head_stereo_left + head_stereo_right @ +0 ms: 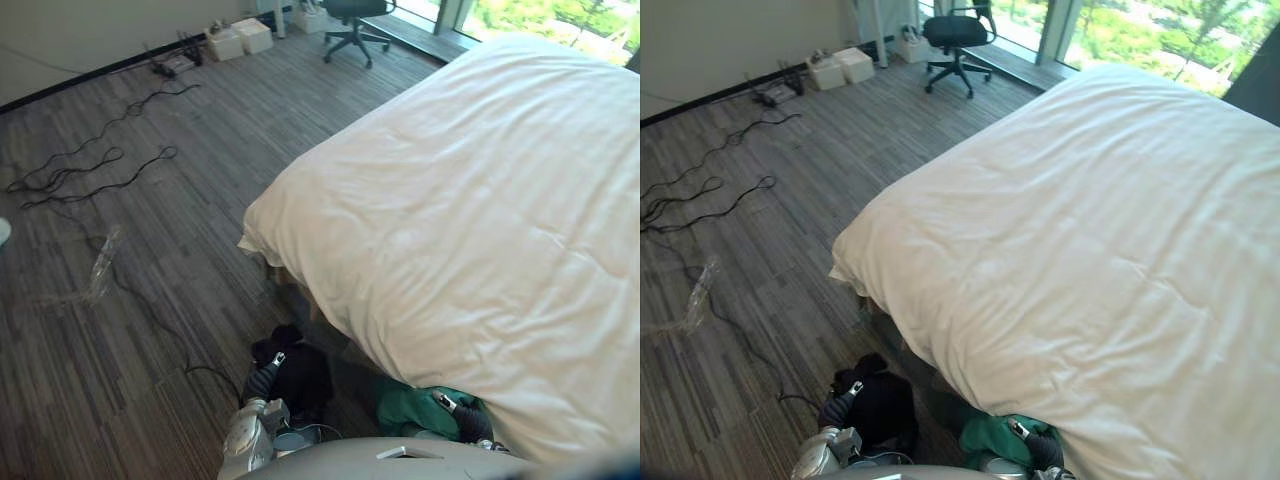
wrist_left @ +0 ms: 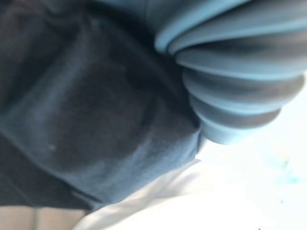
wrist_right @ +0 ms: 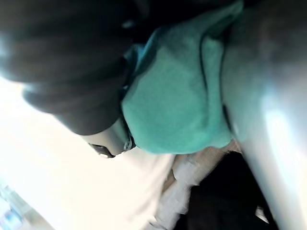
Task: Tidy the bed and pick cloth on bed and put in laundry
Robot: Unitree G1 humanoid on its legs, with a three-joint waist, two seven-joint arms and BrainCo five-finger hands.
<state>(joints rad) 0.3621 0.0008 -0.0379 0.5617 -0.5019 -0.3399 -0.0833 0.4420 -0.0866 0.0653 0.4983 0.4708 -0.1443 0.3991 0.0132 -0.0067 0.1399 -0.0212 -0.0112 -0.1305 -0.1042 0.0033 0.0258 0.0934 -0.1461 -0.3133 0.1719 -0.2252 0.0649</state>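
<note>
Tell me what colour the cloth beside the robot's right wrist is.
Teal green. The cloth shows best in the right wrist view.

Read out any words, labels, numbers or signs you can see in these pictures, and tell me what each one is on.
No text can be read in any view.
white boxes by the far wall: any print is too small to make out.
white duvet: no lettering shows.
green cloth and black cloth: no label or print shows.
</note>
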